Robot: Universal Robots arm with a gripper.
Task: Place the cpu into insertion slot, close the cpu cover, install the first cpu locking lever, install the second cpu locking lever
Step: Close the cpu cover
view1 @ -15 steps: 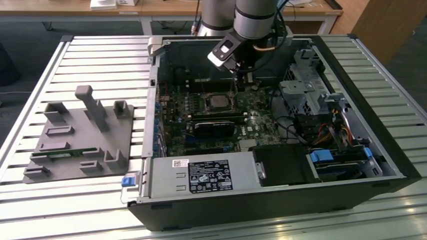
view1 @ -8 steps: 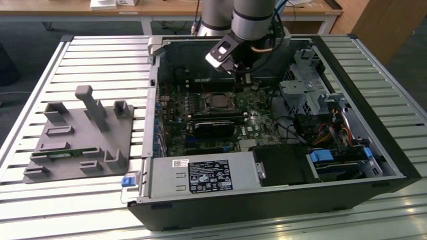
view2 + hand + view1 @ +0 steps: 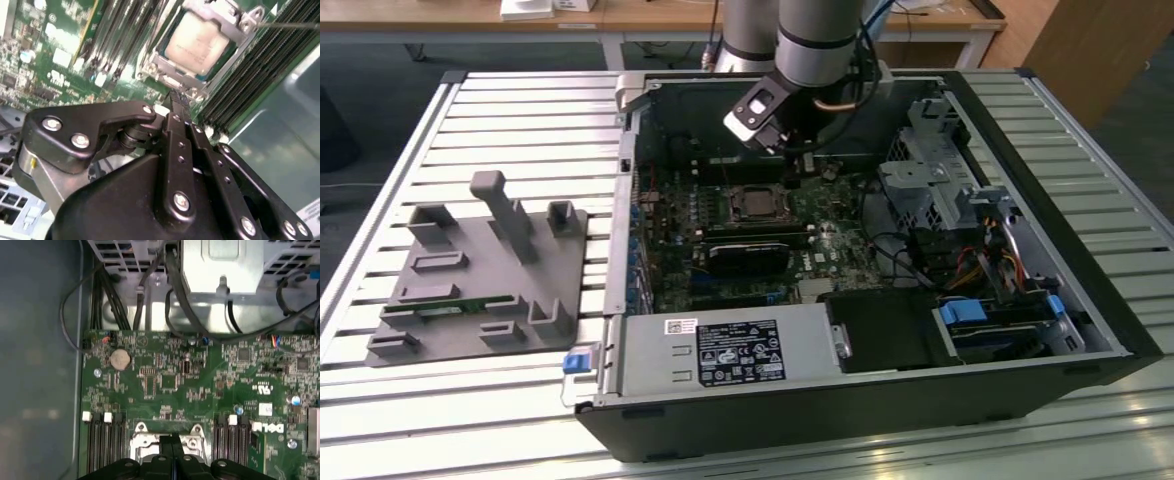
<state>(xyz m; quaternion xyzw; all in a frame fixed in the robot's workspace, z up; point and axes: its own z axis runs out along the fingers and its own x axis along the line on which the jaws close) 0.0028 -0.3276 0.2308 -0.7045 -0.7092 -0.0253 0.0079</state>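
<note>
Table [image 3: 520, 110] of pale metal slats, wooden desks [image 3: 654, 15] beyond, bearing a grey moulded fixture [image 3: 467, 290] and an open computer case [image 3: 854, 410] with a green circuit board [image 3: 165, 385] inside. In the second wrist view the cpu [image 3: 200, 42], with a pale silvery square top, lies in the insertion slot [image 3: 732, 204] under the cpu cover [image 3: 167, 72], a thin silver frame lying flat around it. Gripper [image 3: 176, 105] hangs just beside the cover's edge, its black fingers pressed together and nothing seen between them.

A robotics lab: open computer case [image 3: 854, 410] on slatted aluminium workbench [image 3: 520, 110]

silvery cpu [image 3: 200, 42] lying flat, silver cpu cover [image 3: 165, 67] framing it
</note>
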